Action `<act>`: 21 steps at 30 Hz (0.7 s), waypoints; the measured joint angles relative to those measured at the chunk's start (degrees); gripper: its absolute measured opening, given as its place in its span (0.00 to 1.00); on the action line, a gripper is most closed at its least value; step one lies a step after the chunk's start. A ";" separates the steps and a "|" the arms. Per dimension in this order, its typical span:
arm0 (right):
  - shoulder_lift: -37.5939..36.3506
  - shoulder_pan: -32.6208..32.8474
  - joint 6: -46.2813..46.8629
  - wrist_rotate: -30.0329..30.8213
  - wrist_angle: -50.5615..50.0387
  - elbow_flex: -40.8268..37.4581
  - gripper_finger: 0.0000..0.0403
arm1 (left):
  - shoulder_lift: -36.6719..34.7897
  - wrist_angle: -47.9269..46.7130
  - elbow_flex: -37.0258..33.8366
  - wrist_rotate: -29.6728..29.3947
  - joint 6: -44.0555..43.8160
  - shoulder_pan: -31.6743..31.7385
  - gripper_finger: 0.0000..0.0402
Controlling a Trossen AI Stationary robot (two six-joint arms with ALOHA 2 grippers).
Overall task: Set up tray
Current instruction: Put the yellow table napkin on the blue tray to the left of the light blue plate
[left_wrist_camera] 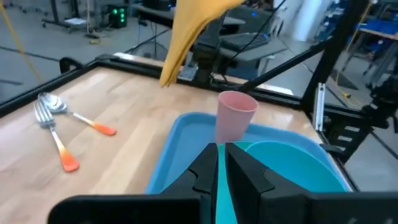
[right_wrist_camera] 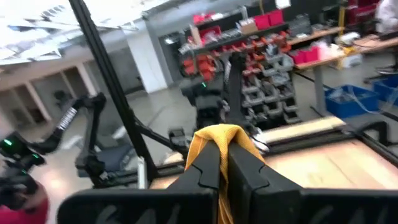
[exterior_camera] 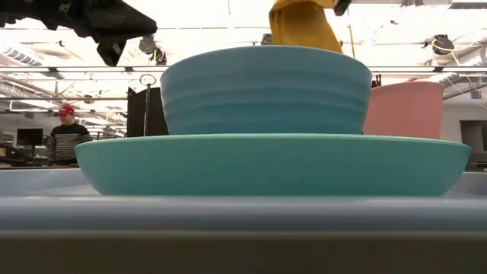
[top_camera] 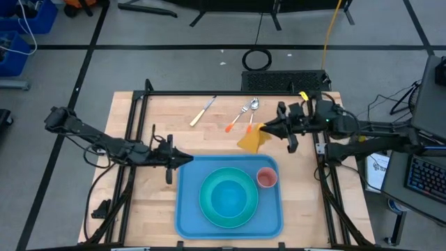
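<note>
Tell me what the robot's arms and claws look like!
Both arms are thin and black, built from jointed segments with black cables running along them. The left gripper and the right gripper each end in two flat, dark, pointed fingers. The right arm wears a small yellow tag near its wrist.

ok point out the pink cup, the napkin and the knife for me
pink cup [top_camera: 267, 177], high view, its open mouth
napkin [top_camera: 252, 139], high view, middle of the hanging cloth
knife [top_camera: 203, 111], high view, mid-length
</note>
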 joint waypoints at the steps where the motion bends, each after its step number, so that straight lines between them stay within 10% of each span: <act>1: 1.02 -0.60 0.64 -1.19 1.68 0.00 0.00 | 0.61 0.02 -0.02 -0.07 -0.31 0.07 0.08; 21: 15.42 -8.49 15.34 -16.07 21.98 0.23 0.00 | 9.84 1.38 -0.02 -3.22 1.14 5.16 0.08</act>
